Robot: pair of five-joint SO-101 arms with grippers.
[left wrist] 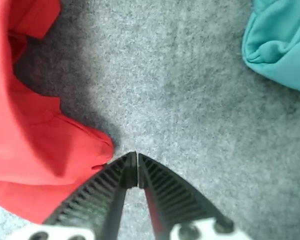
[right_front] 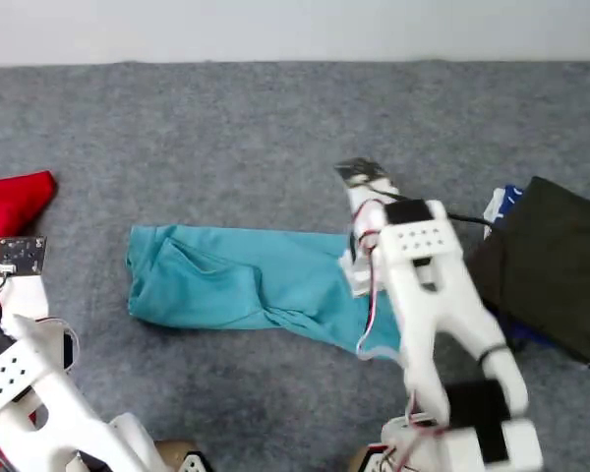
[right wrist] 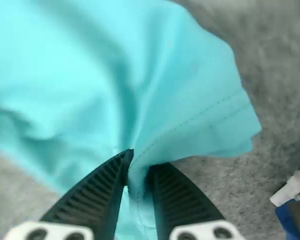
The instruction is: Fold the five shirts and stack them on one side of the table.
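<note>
A teal shirt (right_front: pixel 241 280) lies partly folded across the middle of the grey table. My right gripper (right wrist: pixel 136 172) is shut on the teal shirt (right wrist: pixel 105 75), pinching a fold near its hem at the shirt's right end, where the right arm (right_front: pixel 423 285) stands in the high view. A red shirt (right_front: pixel 15 202) lies crumpled at the table's left edge. My left gripper (left wrist: pixel 138 172) is shut with nothing in it, just above the carpet beside the red shirt (left wrist: pixel 25 130). The teal shirt's corner (left wrist: pixel 280 45) shows farther off in the left wrist view.
A dark folded shirt (right_front: pixel 556 265) sits on the right side, on top of a blue one (right_front: pixel 509 202) whose edge peeks out. The left arm (right_front: pixel 25 364) stands at the lower left. Bare grey carpet stretches along the far side.
</note>
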